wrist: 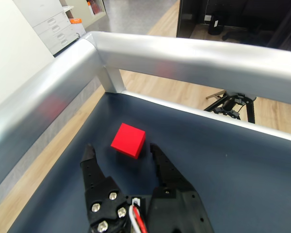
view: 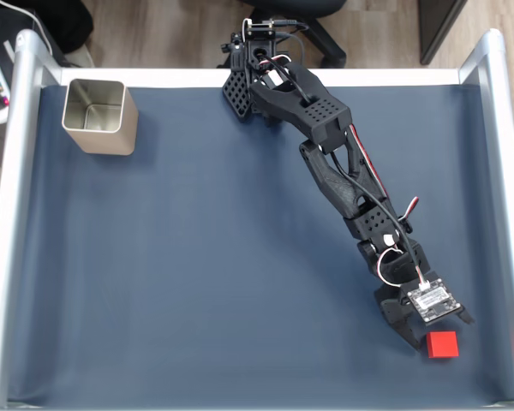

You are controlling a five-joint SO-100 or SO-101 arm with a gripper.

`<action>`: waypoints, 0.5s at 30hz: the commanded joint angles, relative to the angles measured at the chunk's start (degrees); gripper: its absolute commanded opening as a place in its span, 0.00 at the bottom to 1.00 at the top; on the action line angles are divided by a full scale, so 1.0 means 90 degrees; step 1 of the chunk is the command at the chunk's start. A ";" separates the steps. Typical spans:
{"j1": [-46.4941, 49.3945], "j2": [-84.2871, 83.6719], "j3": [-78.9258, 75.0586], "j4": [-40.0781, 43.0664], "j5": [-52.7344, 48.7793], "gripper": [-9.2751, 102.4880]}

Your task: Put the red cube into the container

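Claw [wrist: 120,153] hovering with fingers apart just short of the red cube [wrist: 128,140] at lower right of the fixed view, container [view: 99,116] sitting at upper left of the table [view: 197,257]

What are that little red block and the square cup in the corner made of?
The red cube looks like matte plastic or painted wood: flat, even colour, crisp edges, no glare. Which one, I can't tell. The container looks like thin sheet metal with a brushed silvery-beige finish; its inner walls throw soft reflections. The gripper looks like black printed plastic.
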 commanded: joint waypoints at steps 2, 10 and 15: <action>-0.0098 0.0068 -0.0430 -0.0107 0.0000 0.43; -0.0098 -0.0068 -0.0645 -0.0068 -0.0186 0.41; -0.0078 -0.0195 -0.0811 -0.0078 -0.0225 0.40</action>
